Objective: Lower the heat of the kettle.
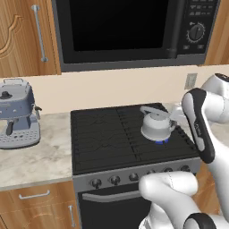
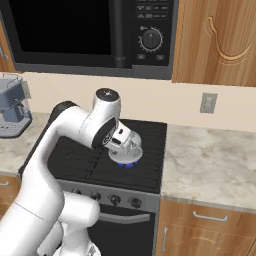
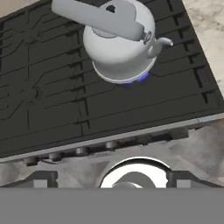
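Observation:
The small silvery-white kettle [image 1: 156,125] stands upright on the right side of the black stove [image 1: 107,138], with a blue flame [image 1: 161,142] under its base. In the hand view the kettle [image 3: 119,46] sits at the top, spout to the right, and a row of dark knobs [image 3: 81,151] runs along the stove's front edge below it. My gripper [image 3: 111,181] is open, hanging above and in front of that knob row with nothing between its fingers [image 3: 41,179]. In the right base view my hand covers most of the kettle [image 2: 132,155].
A grey-blue espresso machine [image 1: 16,119] stands on the counter left of the stove. A black microwave [image 1: 129,31] hangs above it. Stove knobs [image 1: 115,180] line the front panel over the oven door. Marble counter [image 2: 210,160] stretches to the right.

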Controlling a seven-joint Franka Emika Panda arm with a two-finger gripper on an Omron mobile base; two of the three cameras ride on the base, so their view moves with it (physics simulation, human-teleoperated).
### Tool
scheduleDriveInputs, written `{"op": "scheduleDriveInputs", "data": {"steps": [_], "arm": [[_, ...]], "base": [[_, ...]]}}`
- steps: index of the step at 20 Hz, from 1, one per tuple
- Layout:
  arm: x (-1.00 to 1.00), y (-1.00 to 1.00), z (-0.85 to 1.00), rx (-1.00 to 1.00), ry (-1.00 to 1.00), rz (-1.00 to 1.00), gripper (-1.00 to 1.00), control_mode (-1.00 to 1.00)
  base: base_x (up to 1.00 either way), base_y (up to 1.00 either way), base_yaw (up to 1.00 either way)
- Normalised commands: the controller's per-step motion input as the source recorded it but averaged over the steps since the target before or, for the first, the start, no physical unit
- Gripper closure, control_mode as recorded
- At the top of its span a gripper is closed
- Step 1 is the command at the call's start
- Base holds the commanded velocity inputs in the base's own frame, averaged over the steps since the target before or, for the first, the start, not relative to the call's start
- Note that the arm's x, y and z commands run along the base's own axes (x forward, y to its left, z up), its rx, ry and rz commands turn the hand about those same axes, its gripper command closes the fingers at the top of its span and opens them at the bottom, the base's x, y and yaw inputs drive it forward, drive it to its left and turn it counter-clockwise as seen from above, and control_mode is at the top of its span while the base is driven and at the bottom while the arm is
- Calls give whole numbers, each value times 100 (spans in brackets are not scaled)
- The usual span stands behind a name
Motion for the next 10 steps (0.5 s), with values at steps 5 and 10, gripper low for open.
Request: {"op": "scheduleDriveInputs", "data": {"steps": [5, 10], "arm": [[-47, -50, -57, 21, 0, -21, -100, -100], [-41, -35, -60, 21, 0, -19, -100, -100]], "base": [[0, 0, 0], [0, 0, 0]]}}
